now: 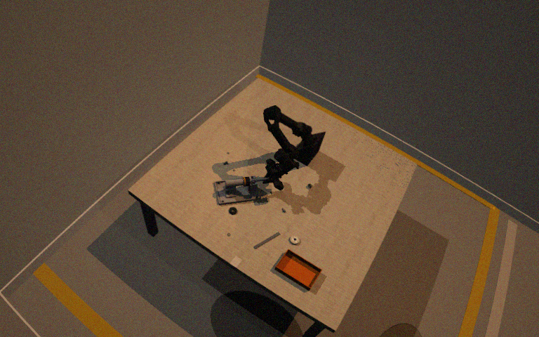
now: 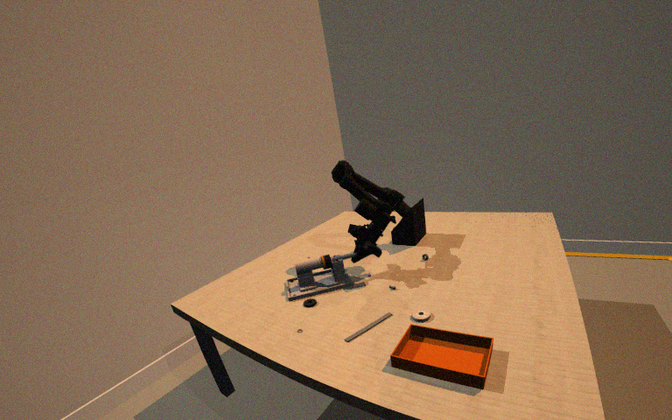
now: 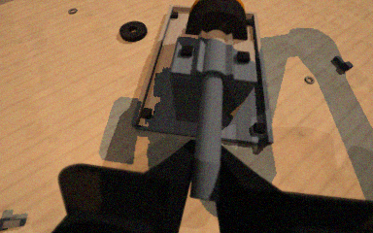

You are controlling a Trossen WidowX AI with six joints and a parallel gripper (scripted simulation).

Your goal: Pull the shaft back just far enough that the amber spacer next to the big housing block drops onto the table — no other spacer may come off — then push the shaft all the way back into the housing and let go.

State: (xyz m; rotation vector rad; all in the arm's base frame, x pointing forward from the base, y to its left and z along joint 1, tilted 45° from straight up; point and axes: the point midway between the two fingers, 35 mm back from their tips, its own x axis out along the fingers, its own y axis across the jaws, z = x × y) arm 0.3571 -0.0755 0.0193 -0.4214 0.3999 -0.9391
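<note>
Gripping the gray shaft (image 1: 260,180) (image 2: 342,256) (image 3: 210,126) near its free end, the black gripper (image 1: 274,180) (image 2: 357,257) (image 3: 203,147) lines up with the big housing (image 1: 235,182) (image 2: 309,265), while the amber spacer (image 1: 244,181) (image 2: 324,261) (image 3: 196,1) sits beside that housing, between it and the smaller support block (image 1: 257,187) (image 2: 339,270) (image 3: 194,83), above the table (image 1: 357,222) (image 2: 535,317) (image 3: 53,97).

This looks like a workshop corner: a bench (image 1: 349,222) (image 2: 535,317) carries a shaft fixture (image 1: 234,202) (image 2: 322,293) (image 3: 264,112), with an orange tray (open-topped) near its edge and, probably, yellow floor marking (image 1: 483,254) (image 2: 619,255) beyond the bench.
</note>
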